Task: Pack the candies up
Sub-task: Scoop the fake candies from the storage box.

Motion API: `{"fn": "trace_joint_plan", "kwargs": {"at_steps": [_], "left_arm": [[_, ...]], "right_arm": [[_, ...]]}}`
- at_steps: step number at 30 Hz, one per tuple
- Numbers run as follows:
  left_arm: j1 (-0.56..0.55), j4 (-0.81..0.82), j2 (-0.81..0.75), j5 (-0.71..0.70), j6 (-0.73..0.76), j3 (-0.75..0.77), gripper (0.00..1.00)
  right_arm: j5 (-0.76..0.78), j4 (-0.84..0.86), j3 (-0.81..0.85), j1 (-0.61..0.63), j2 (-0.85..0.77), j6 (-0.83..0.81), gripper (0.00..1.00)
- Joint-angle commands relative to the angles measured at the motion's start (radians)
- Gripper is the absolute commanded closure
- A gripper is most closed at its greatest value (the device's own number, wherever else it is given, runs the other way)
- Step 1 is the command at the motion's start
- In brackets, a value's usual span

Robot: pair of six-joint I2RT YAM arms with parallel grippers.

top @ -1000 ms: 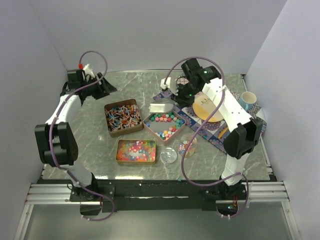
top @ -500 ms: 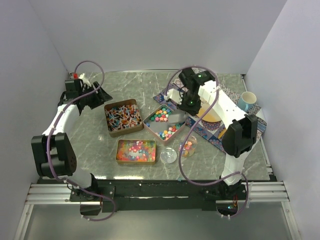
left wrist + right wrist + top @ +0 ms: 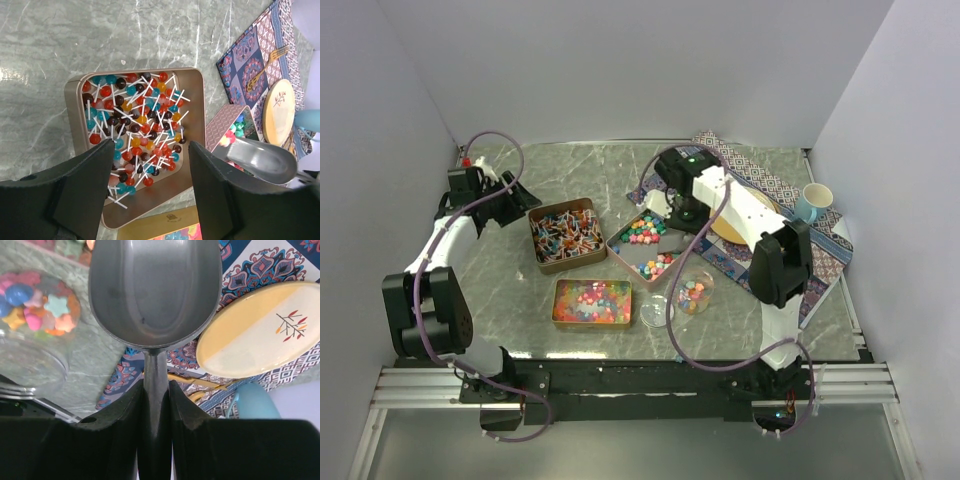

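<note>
Right gripper [image 3: 156, 392] clamped on metal scoop [image 3: 155, 290] handle, left gripper [image 3: 150, 167] spread wide, holding nothing, above stick candies [image 3: 135, 125] in tin [image 3: 73, 125]

1. The jaws of the left gripper [image 3: 150, 150] are standing apart, framing a copper tin [image 3: 73, 130] full of lollipops [image 3: 132, 125] on the marble bench [image 3: 100, 35].
2. A metal scoop [image 3: 260, 157] is showing at right, over a neighbouring tin [image 3: 222, 122].

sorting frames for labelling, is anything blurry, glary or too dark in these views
right wrist: scoop sharp, jar and its candies soft; left wrist: lollipops crisp, scoop glinting, near fingers dark; top external: even light, faint sheen on table
</note>
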Motion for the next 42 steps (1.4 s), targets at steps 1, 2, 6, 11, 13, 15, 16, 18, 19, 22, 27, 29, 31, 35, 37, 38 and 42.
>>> {"fn": "trace_joint_plan", "kwargs": {"at_steps": [1, 2, 6, 11, 13, 15, 16, 18, 19, 22, 27, 29, 31, 35, 37, 38, 42], "left_arm": [[0.007, 0.052, -0.032, 0.016, -0.019, -0.003, 0.33], [0.006, 0.048, -0.031, 0.016, -0.021, 0.000, 0.33], [0.007, 0.045, -0.028, 0.022, -0.025, 0.004, 0.33], [0.006, 0.047, -0.026, 0.033, -0.036, -0.006, 0.33], [0.006, 0.050, -0.025, 0.036, -0.040, -0.008, 0.33], [0.006, 0.058, -0.020, 0.038, -0.044, -0.011, 0.33], [0.007, 0.058, -0.020, 0.038, -0.044, -0.013, 0.33], [0.006, 0.061, -0.016, 0.038, -0.044, -0.017, 0.33], [0.007, 0.059, -0.016, 0.038, -0.041, -0.017, 0.33], [0.007, 0.049, -0.020, 0.030, -0.028, -0.019, 0.33], [0.009, 0.045, -0.026, 0.016, -0.013, -0.026, 0.33], [0.007, 0.047, -0.029, 0.015, -0.010, -0.033, 0.33], [0.009, 0.048, -0.031, 0.011, -0.008, -0.039, 0.33], [0.012, 0.055, -0.028, 0.007, -0.004, -0.043, 0.33], [0.012, 0.056, -0.023, 0.007, -0.002, -0.043, 0.33], [0.013, 0.053, -0.020, 0.004, 0.001, -0.040, 0.33], [0.013, 0.029, -0.008, -0.004, 0.018, -0.026, 0.33]], "right_arm": [[0.088, -0.096, 0.058, 0.026, 0.045, 0.095, 1.00], [0.091, -0.096, 0.059, 0.028, 0.064, 0.104, 1.00], [0.100, -0.097, 0.107, 0.029, 0.111, 0.196, 1.00], [0.096, -0.096, 0.128, 0.031, 0.141, 0.241, 1.00], [0.079, -0.097, 0.139, 0.031, 0.147, 0.232, 1.00], [0.088, -0.091, 0.145, 0.043, 0.156, 0.196, 1.00], [0.082, -0.091, 0.159, 0.046, 0.165, 0.189, 1.00], [0.082, -0.091, 0.194, 0.055, 0.188, 0.147, 1.00], [0.085, -0.089, 0.200, 0.061, 0.196, 0.126, 1.00], [0.126, 0.013, 0.141, 0.083, 0.170, 0.014, 1.00], [0.180, 0.116, -0.001, 0.100, 0.116, -0.133, 1.00], [0.191, 0.156, -0.034, 0.107, 0.102, -0.172, 1.00], [0.205, 0.197, -0.056, 0.113, 0.093, -0.193, 1.00], [0.203, 0.207, -0.030, 0.123, 0.121, -0.203, 1.00], [0.185, 0.193, 0.017, 0.123, 0.159, -0.183, 1.00], [0.180, 0.202, 0.021, 0.124, 0.165, -0.173, 1.00], [0.137, 0.269, 0.016, 0.132, 0.170, -0.190, 1.00]]}}
